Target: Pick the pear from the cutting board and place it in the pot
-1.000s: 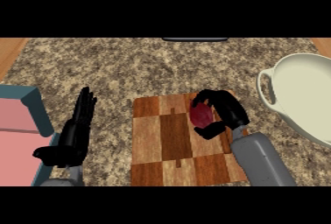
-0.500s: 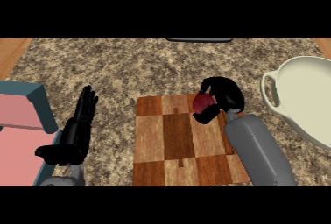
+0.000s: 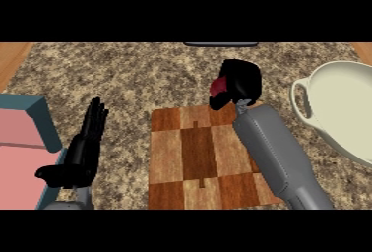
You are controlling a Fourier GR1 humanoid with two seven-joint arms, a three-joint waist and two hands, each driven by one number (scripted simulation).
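A dark red pear (image 3: pixel 217 87) shows only as a sliver beside the curled fingers of my right hand (image 3: pixel 240 83), which is shut on it. That hand hangs over the speckled counter just beyond the far edge of the checkered wooden cutting board (image 3: pixel 196 157). The cream pot (image 3: pixel 341 115) with its side handle stands at the right edge, to the right of the hand and apart from it. My left hand (image 3: pixel 83 147) rests open at the left, fingers pointing away, left of the board.
A teal-rimmed pink container (image 3: pixel 22 142) fills the left edge beside my left hand. A dark object (image 3: pixel 220 44) sits at the counter's far edge. My right forearm (image 3: pixel 280 157) lies across the board's right side.
My right hand has risen off the board with the pear and moved further away and slightly left. The left hand has stayed put.
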